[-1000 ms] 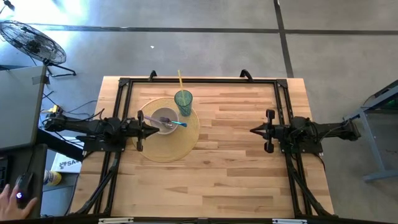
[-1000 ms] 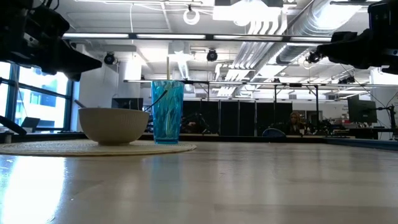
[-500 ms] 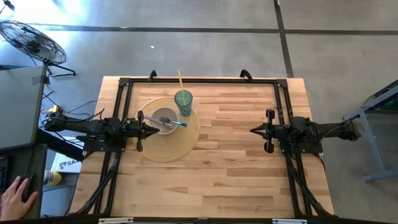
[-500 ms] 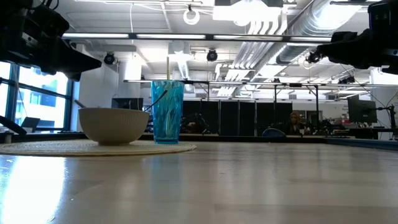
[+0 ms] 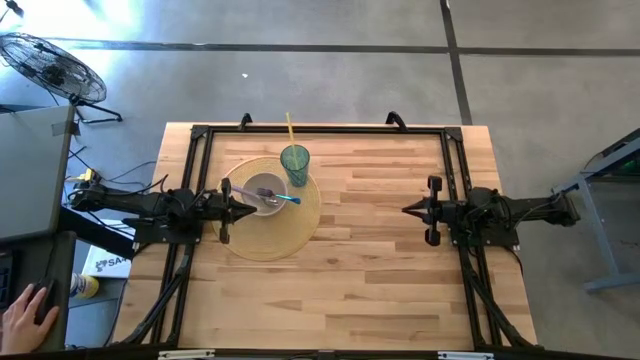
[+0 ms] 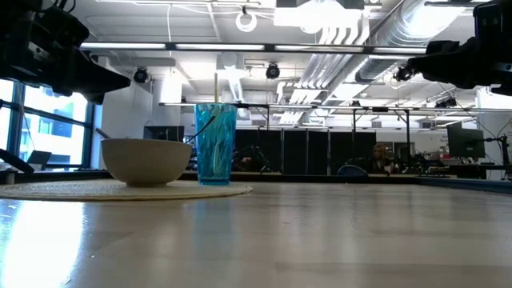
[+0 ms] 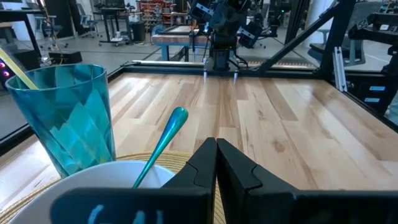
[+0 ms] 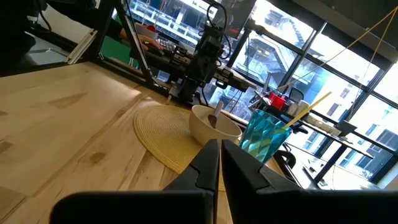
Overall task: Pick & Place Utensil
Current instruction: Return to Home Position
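Note:
A white bowl [image 5: 264, 192] stands on a round woven placemat [image 5: 270, 235] at the table's left. A teal-handled utensil [image 5: 285, 199] lies in the bowl, its handle resting on the rim and sticking out toward the right. A teal tumbler [image 5: 295, 163] with a yellow straw stands just behind the bowl. My left gripper [image 5: 252, 207] hovers shut above the bowl's left rim [image 7: 87, 171]. My right gripper [image 5: 406, 210] hangs shut over the table's right half, far from the bowl [image 8: 214, 124].
A black frame rail [image 5: 320, 129] runs around the table's edges. Bare wood [image 5: 370, 260] lies between the two arms. A fan [image 5: 50, 65] stands on the floor beyond the far left corner, and a person's hand [image 5: 25, 315] shows at a desk left of the table.

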